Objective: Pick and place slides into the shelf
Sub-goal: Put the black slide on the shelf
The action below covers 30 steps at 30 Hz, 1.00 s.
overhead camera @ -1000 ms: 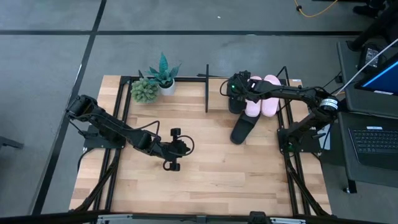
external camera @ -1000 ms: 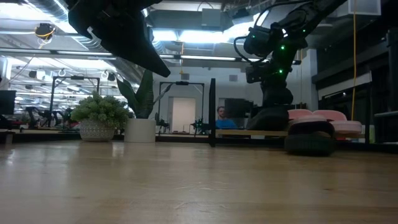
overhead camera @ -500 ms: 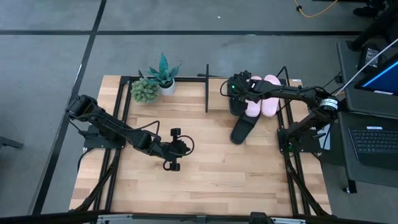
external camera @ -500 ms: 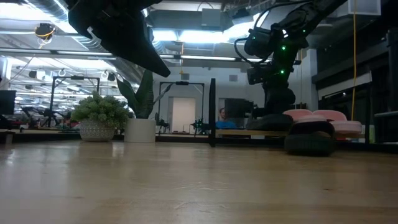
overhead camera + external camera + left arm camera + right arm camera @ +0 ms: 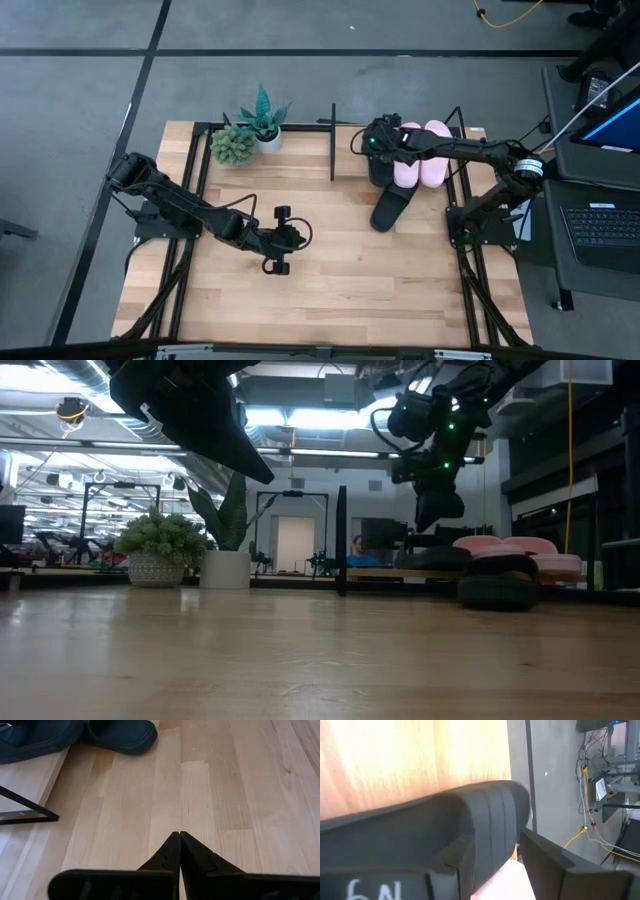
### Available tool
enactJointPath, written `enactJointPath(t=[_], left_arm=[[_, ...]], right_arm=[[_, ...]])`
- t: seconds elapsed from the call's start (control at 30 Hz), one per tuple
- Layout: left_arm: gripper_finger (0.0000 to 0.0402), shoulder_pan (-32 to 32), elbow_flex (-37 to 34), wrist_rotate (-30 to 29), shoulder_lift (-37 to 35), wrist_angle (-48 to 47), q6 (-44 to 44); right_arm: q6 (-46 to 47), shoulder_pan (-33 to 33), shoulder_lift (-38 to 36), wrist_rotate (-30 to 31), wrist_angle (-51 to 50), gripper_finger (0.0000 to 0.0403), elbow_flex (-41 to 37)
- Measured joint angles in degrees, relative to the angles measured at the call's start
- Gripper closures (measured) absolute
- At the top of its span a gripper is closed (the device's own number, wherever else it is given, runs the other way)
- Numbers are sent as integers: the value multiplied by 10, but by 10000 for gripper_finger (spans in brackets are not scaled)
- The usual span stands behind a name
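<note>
The shelf [image 5: 332, 152] stands at the table's far right. On its board lie two pale pink slides [image 5: 420, 158] and, to their left, one black slide [image 5: 377, 168], soles down. My right gripper [image 5: 372, 140] hangs open just above that black slide [image 5: 432, 558]; its strap [image 5: 490, 815] fills the right wrist view. A second black slide [image 5: 390, 208] lies on its sole on the table in front of the shelf. My left gripper [image 5: 280, 240] is shut and empty above the table's middle [image 5: 179, 837].
Two potted plants [image 5: 232, 146] [image 5: 265, 122] stand at the far edge, left of the shelf. A laptop [image 5: 600, 225] sits beyond the right edge. A person [image 5: 357, 546] shows in the room behind. Bare wood stretches across the table's middle and near side [image 5: 340, 280].
My right gripper has opened, let go of the black slide on the shelf, and risen a little above it. The slide stays lying on the shelf board beside the pink ones.
</note>
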Motion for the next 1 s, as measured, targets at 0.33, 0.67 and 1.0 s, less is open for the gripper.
enactJointPath(t=[0.33,0.67,1.0], left_arm=[[401,0,0,0,0,0,0],[401,0,0,0,0,0,0],[401,0,-25,0,0,16,-18]], right_arm=[[64,4,0,-1,-78,254,46],[179,77,-1,-12,-199,254,188],[284,235,-117,-49,-51,254,43]])
